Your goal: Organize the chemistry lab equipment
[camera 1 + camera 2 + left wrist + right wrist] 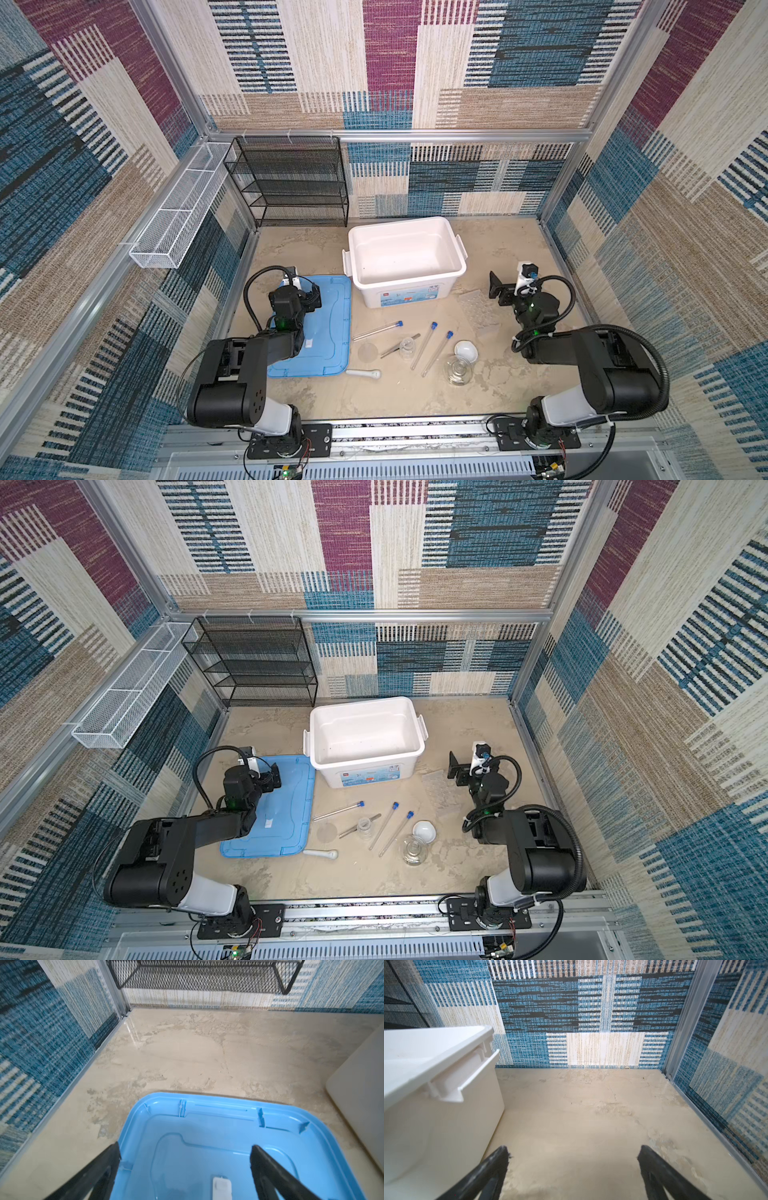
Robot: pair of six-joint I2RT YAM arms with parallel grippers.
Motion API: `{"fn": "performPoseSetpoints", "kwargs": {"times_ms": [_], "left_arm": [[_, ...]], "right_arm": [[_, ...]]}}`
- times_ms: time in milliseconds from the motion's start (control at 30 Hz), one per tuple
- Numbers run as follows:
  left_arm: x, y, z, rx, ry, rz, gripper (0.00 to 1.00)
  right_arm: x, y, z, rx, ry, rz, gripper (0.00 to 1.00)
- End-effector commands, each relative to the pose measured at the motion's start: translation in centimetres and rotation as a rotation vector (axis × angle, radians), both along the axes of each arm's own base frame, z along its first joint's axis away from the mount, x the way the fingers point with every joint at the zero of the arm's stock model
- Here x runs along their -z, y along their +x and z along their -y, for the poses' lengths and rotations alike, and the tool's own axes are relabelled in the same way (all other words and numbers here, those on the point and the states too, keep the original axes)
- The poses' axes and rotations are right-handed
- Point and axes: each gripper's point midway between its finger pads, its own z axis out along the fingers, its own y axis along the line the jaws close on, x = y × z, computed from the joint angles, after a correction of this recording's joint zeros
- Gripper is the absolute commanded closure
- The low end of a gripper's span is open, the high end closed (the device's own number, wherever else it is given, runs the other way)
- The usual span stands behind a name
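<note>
Left gripper, jaws spread wide and holding nothing, hangs over the far end of the blue lid, which lies flat on the table. Right gripper, also spread and empty, hovers above bare table just beside the white bin.

In both top views the bin stands open near the middle of the table, between the two grippers. In front of it, well apart from both grippers, the lab pieces lie loose. Three blue-capped test tubes lie on their sides, with the tweezers, a small flask and a clear dish among them. The pestle lies near the lid's front corner. The white bowl sits just beside a wider flask. A black rack stands against the back wall.
</note>
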Motion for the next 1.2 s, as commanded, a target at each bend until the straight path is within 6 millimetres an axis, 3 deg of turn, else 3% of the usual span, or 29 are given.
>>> {"fn": "performPoseSetpoints", "kwargs": {"times_ms": [0, 200, 333, 500, 667, 833, 1033, 1167], "left_arm": [[-1.7, -0.9, -0.5, -0.037, -0.021, -0.048, 0.01], [-5.9, -2.7, 0.2, -0.048, -0.148, -0.070, 0.01], [-6.5, -3.3, 2.1, 0.014, -0.256, -0.130, 0.01], [-6.2, -4.1, 4.6, 0.055, -0.369, -0.169, 0.03], [-5.4, -5.7, 7.3, 0.096, -0.345, -0.212, 0.05], [-4.8, -7.6, 8.8, 0.094, -0.359, -0.237, 0.08], [-3.5, -9.9, 10.3, 0.112, -0.369, -0.289, 0.11], [-2.6, -11.3, 11.5, 0.133, -0.375, -0.316, 0.15]], "right_arm": [[1.0, 0.1, -0.5, -0.025, 0.034, -0.122, 0.00], [-1.7, -0.8, -0.9, -0.039, 0.074, -0.181, 0.05], [-2.8, -1.7, -2.9, -0.149, 0.108, -0.252, 0.13], [-3.8, -3.1, -4.4, -0.227, 0.198, -0.264, 0.19], [-3.6, -3.6, -6.0, -0.293, 0.292, -0.334, 0.23], [-3.7, -4.0, -8.8, -0.370, 0.298, -0.363, 0.23], [-2.1, -5.0, -12.7, -0.480, 0.280, -0.442, 0.24], [-1.3, -5.3, -13.8, -0.506, 0.266, -0.465, 0.24]]}}
